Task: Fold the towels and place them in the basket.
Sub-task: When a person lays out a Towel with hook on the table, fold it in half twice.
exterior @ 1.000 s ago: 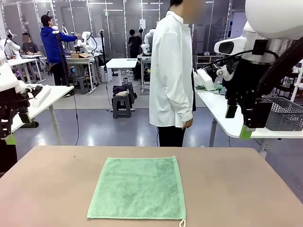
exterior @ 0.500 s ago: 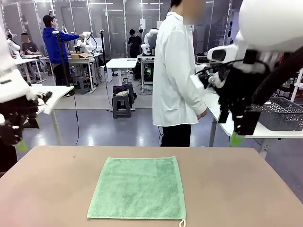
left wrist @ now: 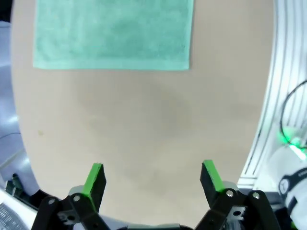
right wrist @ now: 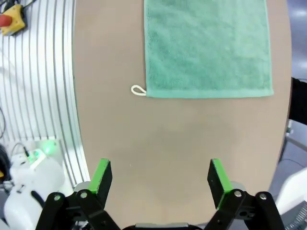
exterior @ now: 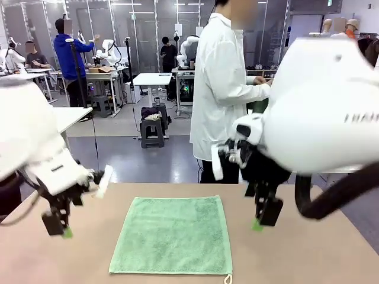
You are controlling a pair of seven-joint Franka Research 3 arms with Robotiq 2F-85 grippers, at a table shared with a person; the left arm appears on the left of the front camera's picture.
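A mint green terry towel (exterior: 172, 235) is lying flat on the surface (exterior: 308, 248) — a white loop (right wrist: 138, 90) at one corner. Left fingers (left wrist: 96, 176) and right fingers (right wrist: 102, 176) are gaping wide; lettering on the right arm (exterior: 331, 112) is too blurred to read.

Bare table (exterior: 320, 254) flanks towel (exterior: 172, 234); person (exterior: 219, 89) seemingly near far edge

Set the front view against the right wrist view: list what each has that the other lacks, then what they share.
Front view, not the right wrist view: the left hand, well above the table, and a white table in the hall behind.
Right wrist view, not the front view: the ribbed metal strip along the table's edge and a red button.
Both: the mint green towel lying flat, its loop, and the right hand, open.
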